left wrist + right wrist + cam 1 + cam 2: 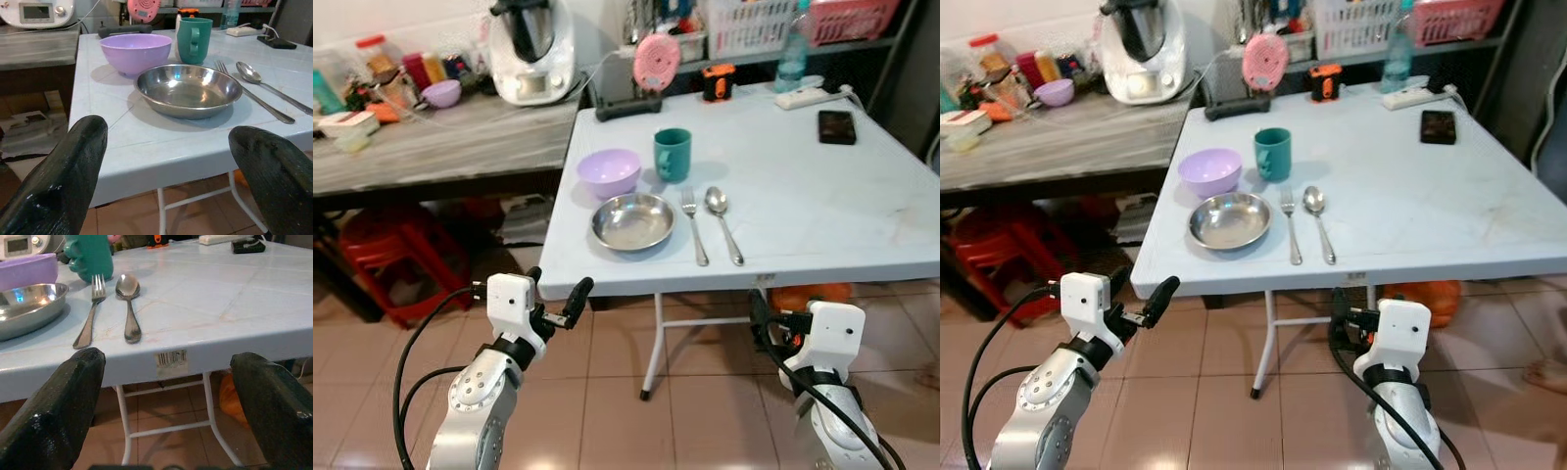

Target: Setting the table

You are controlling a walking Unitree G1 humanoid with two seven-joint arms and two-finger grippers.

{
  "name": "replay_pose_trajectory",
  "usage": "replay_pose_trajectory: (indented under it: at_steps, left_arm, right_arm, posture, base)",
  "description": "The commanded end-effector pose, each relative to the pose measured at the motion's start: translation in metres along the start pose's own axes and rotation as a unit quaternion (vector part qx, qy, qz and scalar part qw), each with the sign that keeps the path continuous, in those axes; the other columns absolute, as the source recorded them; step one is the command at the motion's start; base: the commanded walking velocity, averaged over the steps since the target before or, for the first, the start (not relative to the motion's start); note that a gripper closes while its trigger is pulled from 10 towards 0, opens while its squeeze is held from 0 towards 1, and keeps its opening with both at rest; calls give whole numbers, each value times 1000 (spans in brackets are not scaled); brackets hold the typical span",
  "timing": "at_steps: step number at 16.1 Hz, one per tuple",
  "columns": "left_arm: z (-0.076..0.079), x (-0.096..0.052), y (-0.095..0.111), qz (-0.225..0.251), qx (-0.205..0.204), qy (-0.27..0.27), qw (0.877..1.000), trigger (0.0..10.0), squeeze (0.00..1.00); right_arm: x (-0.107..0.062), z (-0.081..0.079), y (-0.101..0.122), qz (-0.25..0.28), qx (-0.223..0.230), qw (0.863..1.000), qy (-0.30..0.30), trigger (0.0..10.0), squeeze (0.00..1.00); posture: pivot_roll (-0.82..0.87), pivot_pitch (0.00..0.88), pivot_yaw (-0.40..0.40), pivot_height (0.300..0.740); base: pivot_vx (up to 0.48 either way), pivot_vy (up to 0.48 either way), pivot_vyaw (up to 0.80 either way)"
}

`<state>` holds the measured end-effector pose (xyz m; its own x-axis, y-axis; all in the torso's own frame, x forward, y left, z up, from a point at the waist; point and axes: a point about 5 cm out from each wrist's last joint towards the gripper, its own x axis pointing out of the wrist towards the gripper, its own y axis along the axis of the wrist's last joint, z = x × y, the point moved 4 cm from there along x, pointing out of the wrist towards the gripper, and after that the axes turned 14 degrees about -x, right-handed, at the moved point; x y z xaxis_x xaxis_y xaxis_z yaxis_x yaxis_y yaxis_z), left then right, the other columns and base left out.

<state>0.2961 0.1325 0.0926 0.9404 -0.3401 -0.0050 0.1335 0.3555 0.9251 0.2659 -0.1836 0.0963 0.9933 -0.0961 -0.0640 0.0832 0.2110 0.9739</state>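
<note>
On the white folding table (822, 206), near its front left corner, lies a steel plate (632, 221). A fork (694, 227) and a spoon (722, 221) lie side by side to its right. Behind the plate stand a purple bowl (609, 171) and a green mug (673, 155). My left gripper (558, 292) hangs open just above and in front of the table's left corner, holding nothing. My right gripper (168, 361) is open too, in front of the front edge and facing the spoon and fork (90, 318).
A grey counter (460, 147) with a kitchen machine (533, 49) and jars stands to the left, with red stools (396, 255) under it. At the table's back lie a black phone (836, 126), a power strip (808, 96) and a bottle (792, 54). Tiled floor lies below.
</note>
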Motion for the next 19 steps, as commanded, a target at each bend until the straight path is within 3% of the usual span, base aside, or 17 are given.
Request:
replay_pose_trajectory:
  at_steps: [1, 6, 11, 16, 19]
  left_arm:
    - [-3, 0, 12, 20, 6, 0, 1000, 10000, 0]
    - [-1, 0, 12, 20, 4, -6, 1000, 10000, 0]
    - [5, 2, 22, 36, 0, -12, 999, 10000, 0]
    - [3, 1, 19, 33, -3, -1, 999, 10000, 0]
    - [1, -2, 16, 31, 14, 1, 999, 10000, 0]
  right_arm:
    - [2, -3, 16, 30, -1, 1000, 4, 10000, 0]
    - [2, -2, 21, 39, -4, 999, 1, 10000, 0]
    - [1, -2, 44, 81, -32, 996, 1, 10000, 0]
    - [0, -5, 43, 75, -27, 997, 12, 10000, 0]
    - [-2, -10, 40, 68, -23, 997, 27, 10000, 0]
  posture:
    - [-49, 0, 142, 740]
    - [-48, 0, 142, 740]
    - [-50, 0, 142, 740]
    - [-53, 0, 137, 740]
    - [-56, 0, 136, 740]
  base:
    - [251, 0, 0]
    - [352, 0, 0]
    - [386, 0, 0]
    - [361, 0, 0]
    - [0, 0, 0]
